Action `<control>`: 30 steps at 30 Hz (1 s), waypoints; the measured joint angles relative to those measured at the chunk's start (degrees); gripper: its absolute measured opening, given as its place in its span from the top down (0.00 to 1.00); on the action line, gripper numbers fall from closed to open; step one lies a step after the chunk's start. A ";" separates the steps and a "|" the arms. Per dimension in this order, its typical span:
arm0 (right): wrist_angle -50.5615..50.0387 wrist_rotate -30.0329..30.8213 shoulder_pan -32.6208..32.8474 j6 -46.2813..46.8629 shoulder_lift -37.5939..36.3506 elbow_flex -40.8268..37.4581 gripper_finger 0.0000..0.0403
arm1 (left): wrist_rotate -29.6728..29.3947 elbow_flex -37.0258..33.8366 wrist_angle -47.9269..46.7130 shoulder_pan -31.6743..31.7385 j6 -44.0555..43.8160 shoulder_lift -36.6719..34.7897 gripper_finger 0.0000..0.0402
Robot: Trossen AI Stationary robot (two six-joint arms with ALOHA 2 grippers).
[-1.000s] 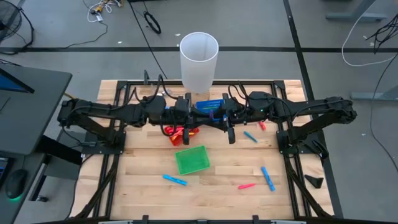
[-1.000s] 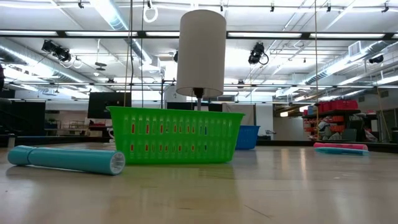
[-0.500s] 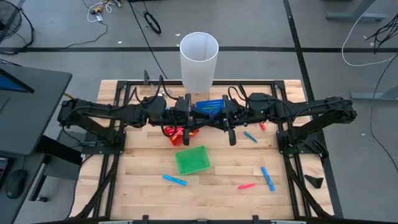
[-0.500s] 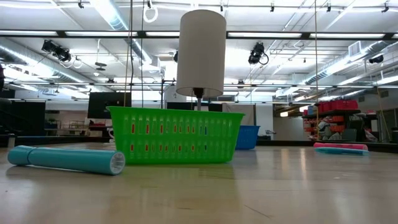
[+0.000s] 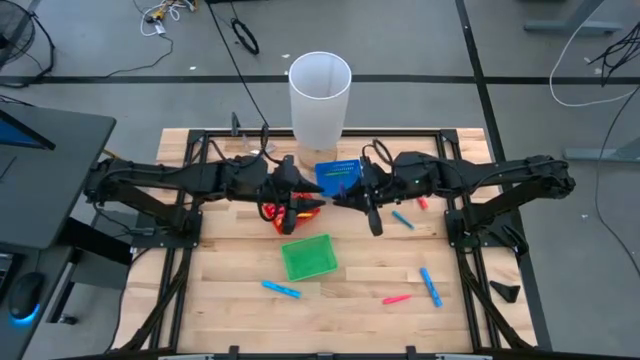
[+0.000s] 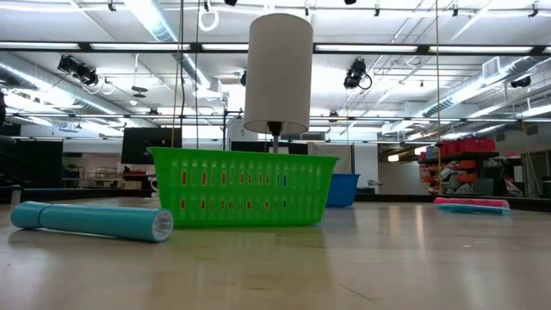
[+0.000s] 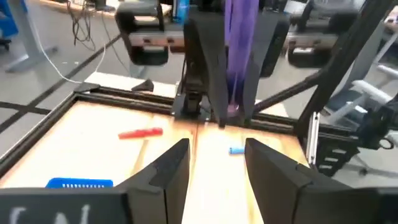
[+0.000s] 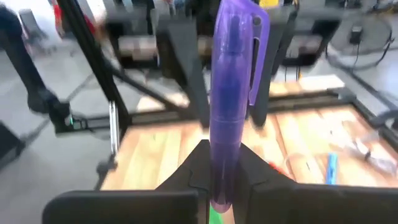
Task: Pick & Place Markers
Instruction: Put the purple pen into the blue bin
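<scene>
Both arms are reaching toward the middle of the high view, meeting just below the white cylinder [image 5: 320, 95]. The right gripper [image 8: 219, 163] is clamping a purple marker [image 8: 233, 93] between its fingers; in the right wrist view the marker is standing upright in the centre of the frame. In the left wrist view the same purple marker [image 7: 239, 56] is showing at top centre, held by the right arm opposite. The left gripper [image 7: 216, 163] is holding its fingers [image 7: 169, 171] apart with nothing between them, bare wood showing through the gap.

In the high view the left gripper [image 5: 300, 207] is sitting over the red basket [image 5: 277, 213], left of centre, and the right gripper [image 5: 345, 195] is sitting just beside the blue basket [image 5: 336, 175] at centre. The green basket [image 5: 307, 256] is lying below them, near the middle of the table [image 5: 230, 300].

Loose markers are lying across the lower and right part of the table: a light blue one [image 5: 281, 289] at lower left of centre, a pink one [image 5: 396, 298] and a blue one [image 5: 430, 287] at lower right, and another blue one [image 5: 402, 219] with a small red one [image 5: 421, 202] right of centre.

In the low view the green basket [image 6: 243, 186] is filling the centre, with a teal marker [image 6: 92, 220] lying at left.
</scene>
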 joint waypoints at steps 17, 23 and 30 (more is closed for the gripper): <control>-27.06 -7.38 -0.06 -0.93 0.02 0.00 0.94 | 0.02 0.01 -14.54 0.21 -3.43 -0.54 0.62; -34.57 -7.45 -0.15 -1.26 0.02 0.00 0.94 | 0.07 0.01 -19.46 0.09 -5.92 -0.54 0.62; -41.76 -7.45 -0.53 -3.12 0.05 0.00 0.94 | 3.71 0.01 -22.58 0.10 -8.95 -0.54 0.62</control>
